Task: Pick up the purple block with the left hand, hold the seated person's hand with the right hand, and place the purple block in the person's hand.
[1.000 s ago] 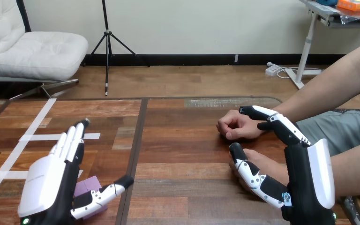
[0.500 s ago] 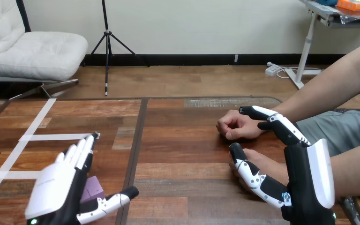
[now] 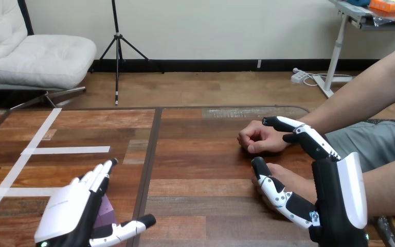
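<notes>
Since 1 s ago the left robot hand (image 3: 67, 211) has slid down and to the right, toward the desk's near edge, and now covers more of the purple block (image 3: 105, 215). Everything else is unchanged.

The left robot hand is open: fingers (image 3: 100, 177) straight and close together, pointing up and right, thumb (image 3: 128, 230) stretched out to the right, low over the desk (image 3: 200, 154). The purple block lies on the desk at the near left, tucked under that hand in the angle btw. fingers and thumb. Just a narrow purple strip shows, the rest hidden behind the palm. Can't tell if the hand touches it. No finger curls round it.

White tape strips (image 3: 64, 150) lie on the desk beyond the fingertips, apart from the hand.

The right robot hand (image 3: 339, 190) stands on edge at the near right, also open, w/ thumb (image 3: 277, 195) spread wide from the fingers (image 3: 303, 135). The person's nearer hand (image 3: 284, 176) lies on the desk, seen behind the thumb. Contact not clear, and nothing is wrapped round it. The person's farther hand (image 3: 257, 138) rests on the desk as a loose fist. The robot fingers reach across its wrist, fingertips well above it.
</notes>
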`<action>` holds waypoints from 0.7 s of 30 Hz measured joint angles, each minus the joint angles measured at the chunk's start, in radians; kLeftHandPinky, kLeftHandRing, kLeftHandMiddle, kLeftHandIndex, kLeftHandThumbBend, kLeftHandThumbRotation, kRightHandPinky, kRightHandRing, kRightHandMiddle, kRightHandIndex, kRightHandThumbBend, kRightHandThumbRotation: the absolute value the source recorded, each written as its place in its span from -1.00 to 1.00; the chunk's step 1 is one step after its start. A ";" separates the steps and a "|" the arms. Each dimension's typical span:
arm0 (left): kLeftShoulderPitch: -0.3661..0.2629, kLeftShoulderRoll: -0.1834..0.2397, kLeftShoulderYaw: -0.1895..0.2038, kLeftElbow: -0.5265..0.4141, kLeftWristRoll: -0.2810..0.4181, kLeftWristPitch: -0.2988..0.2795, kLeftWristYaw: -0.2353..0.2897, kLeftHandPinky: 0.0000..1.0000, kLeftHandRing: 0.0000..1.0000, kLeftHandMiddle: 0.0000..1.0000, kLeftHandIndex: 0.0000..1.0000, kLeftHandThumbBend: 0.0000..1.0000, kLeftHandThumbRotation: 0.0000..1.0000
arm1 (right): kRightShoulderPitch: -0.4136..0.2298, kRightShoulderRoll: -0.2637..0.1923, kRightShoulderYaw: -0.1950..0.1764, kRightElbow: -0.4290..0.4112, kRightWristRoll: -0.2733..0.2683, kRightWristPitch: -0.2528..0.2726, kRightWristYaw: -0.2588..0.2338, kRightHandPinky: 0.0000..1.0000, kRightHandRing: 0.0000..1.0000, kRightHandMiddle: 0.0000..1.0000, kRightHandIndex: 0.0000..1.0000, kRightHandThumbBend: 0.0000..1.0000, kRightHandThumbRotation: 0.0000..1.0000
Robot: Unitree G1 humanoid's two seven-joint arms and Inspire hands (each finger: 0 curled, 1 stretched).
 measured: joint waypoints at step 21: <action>-0.058 0.008 -0.034 0.060 -0.035 0.014 -0.007 0.85 0.89 0.93 0.95 0.89 0.56 | 0.000 0.000 -0.001 -0.004 0.000 0.009 0.009 0.30 0.46 0.48 0.41 -0.16 -0.51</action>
